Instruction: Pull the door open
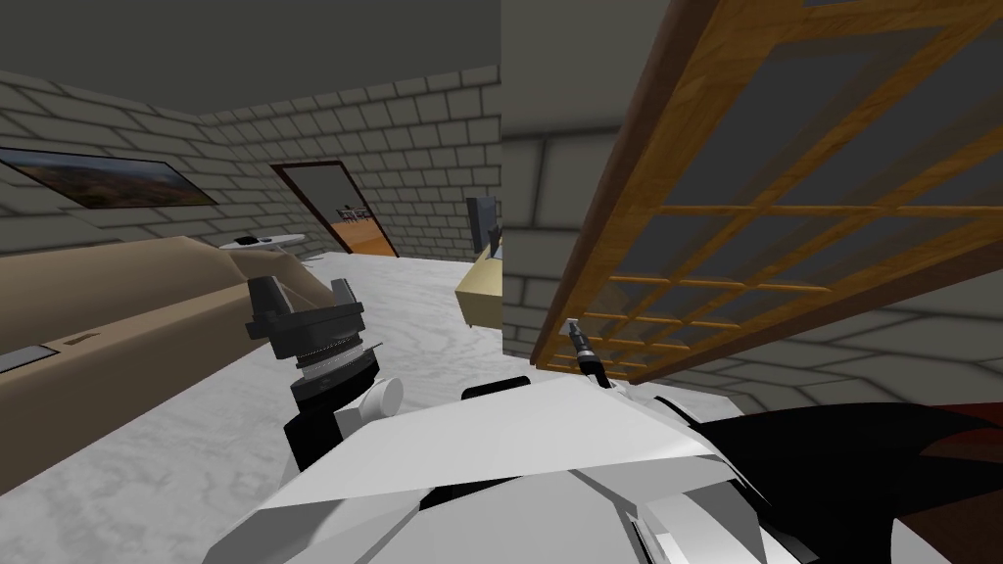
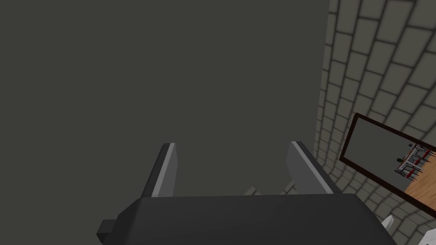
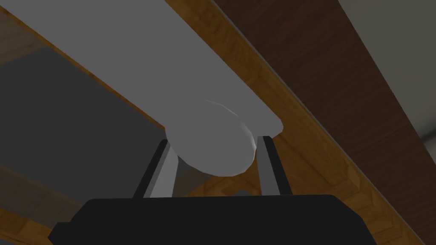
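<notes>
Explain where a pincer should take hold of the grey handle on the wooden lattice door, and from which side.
Grip the grey handle at its rounded free end, one finger on each flank, coming in from in front of the wooden lattice door. The bar is narrow enough to fit between the blades, and the right pincer is shut on it this way.

Tan sofa (image 1: 118,304) (framed picture (image 1: 108,181) above)

fingertips of my right gripper (image 3: 213,141) partly hidden behind the grey rounded bar door handle (image 3: 183,72), itself running off the picture's edge, honey-brown wooden lattice door (image 1: 646,186) cut off at my head view's top and right
</notes>
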Motion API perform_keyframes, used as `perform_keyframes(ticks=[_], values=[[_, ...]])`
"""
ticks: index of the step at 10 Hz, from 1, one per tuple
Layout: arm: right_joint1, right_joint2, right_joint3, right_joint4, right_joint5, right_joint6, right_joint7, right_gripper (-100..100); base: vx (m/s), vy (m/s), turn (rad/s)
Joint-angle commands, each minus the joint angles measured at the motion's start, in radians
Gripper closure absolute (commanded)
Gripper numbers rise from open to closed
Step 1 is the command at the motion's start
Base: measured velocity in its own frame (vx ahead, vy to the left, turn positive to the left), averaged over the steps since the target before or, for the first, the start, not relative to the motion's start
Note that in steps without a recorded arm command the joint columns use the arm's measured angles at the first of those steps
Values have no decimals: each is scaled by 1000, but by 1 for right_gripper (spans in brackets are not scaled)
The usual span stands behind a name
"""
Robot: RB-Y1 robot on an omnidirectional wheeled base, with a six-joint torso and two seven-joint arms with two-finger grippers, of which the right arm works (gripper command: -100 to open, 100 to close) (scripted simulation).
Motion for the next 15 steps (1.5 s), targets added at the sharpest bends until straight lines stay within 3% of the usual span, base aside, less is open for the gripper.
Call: perform_keyframes(ticks=[1, 15], values=[[1, 7, 3, 1, 2, 5, -28, 100, -33, -9, 24], [-18, 35, -24, -7, 5, 29, -358, 100, -39, -15, 29]])
